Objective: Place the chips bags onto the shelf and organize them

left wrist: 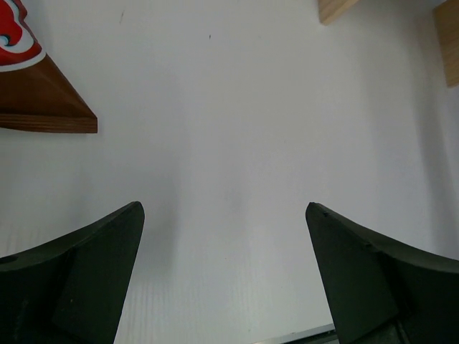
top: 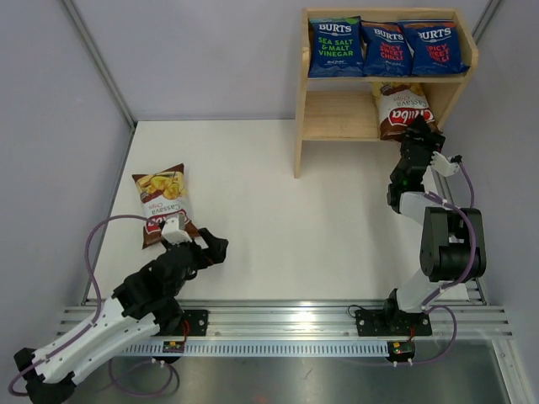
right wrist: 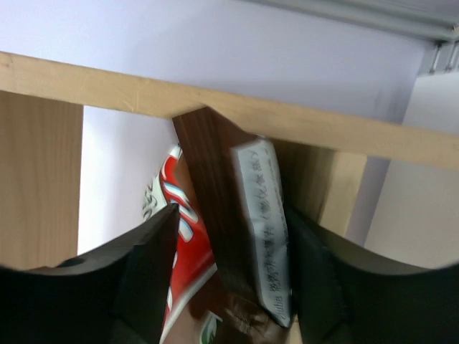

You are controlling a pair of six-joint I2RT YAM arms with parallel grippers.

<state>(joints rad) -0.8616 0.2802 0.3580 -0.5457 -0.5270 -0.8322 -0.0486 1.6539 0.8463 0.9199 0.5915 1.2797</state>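
Note:
The wooden shelf point(top: 337, 114) stands at the back right. Three blue BURTS bags point(top: 334, 46) point(top: 386, 49) point(top: 432, 46) stand side by side on its upper tier. A brown-white Chuba bag point(top: 396, 105) stands on the right of the lower tier. My right gripper point(top: 414, 126) is opening at its near edge. In the right wrist view the bag point(right wrist: 208, 179) fills the gap between my right gripper's point(right wrist: 229, 215) jaws, under the shelf board point(right wrist: 143, 93). A second Chuba bag point(top: 162, 202) lies flat on the table at the left. My left gripper point(top: 221, 249) is open and empty to its right; the left wrist view shows my left gripper point(left wrist: 224, 211) and the bag's corner point(left wrist: 36, 93).
The left and middle of the lower tier are bare wood. Grey walls enclose the white table point(top: 278, 194) at the back and sides. A shelf foot point(left wrist: 333, 8) shows far ahead in the left wrist view. A metal rail point(top: 286, 324) runs along the near edge.

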